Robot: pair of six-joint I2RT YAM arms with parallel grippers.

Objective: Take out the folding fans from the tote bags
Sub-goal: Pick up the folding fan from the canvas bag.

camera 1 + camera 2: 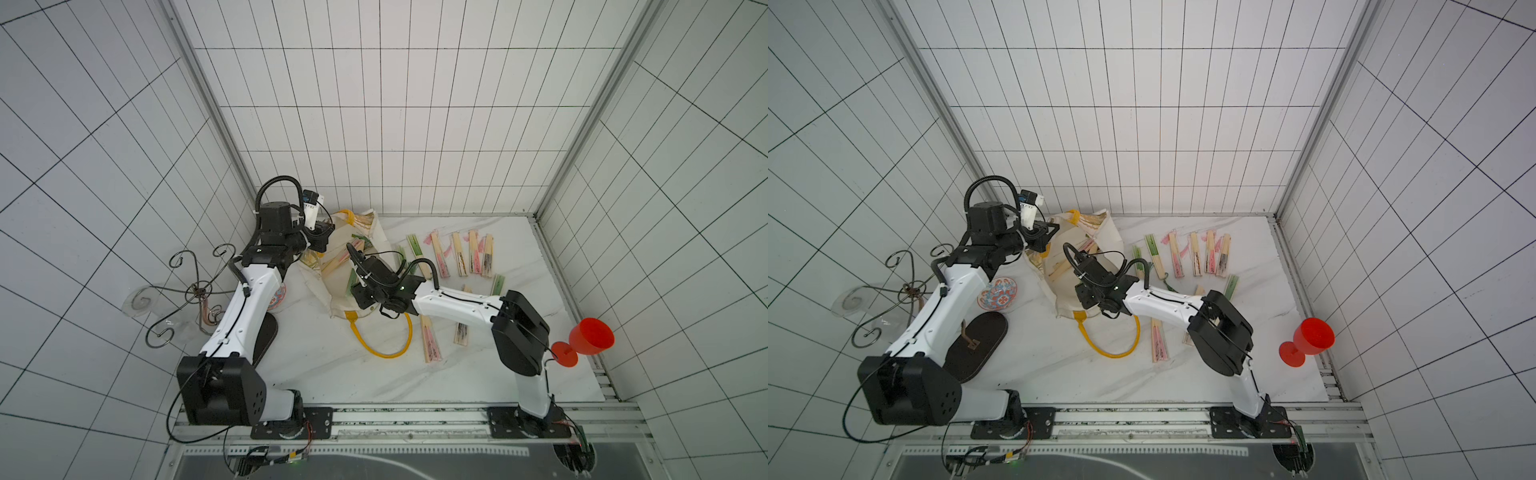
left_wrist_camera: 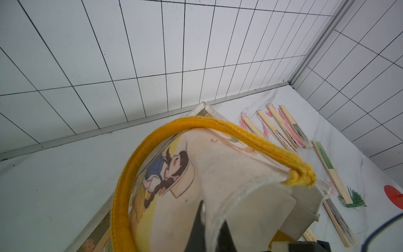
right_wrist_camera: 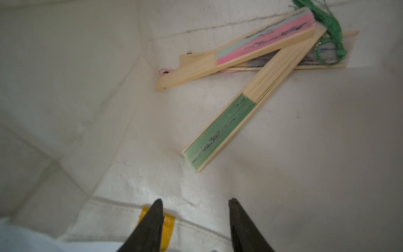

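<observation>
Two jaws of the right gripper are standing apart at the bottom of the right wrist view, released and grasping nothing. They are hovering just over a yellow handle patch on the rim of the tote bag.

Beyond them, near the middle of that frame, a green fan is lying on the canvas inside the bag. Its slat end is crossing over a third fan and meeting a pink fan in the upper right, where a green tassel is trailing over their ends.

Farther off, left of centre in a top view, the left gripper is clenching the bag's edge and holding the mouth up. Farthest, upper right on the table, the fans already out are lying in a loose row.

We are judging three risks:
- The jaws could pinch canvas along with the green fan.
- The tassel could drag a neighbour half out.
- A slipping left grip could drop the mouth onto the right arm.
</observation>
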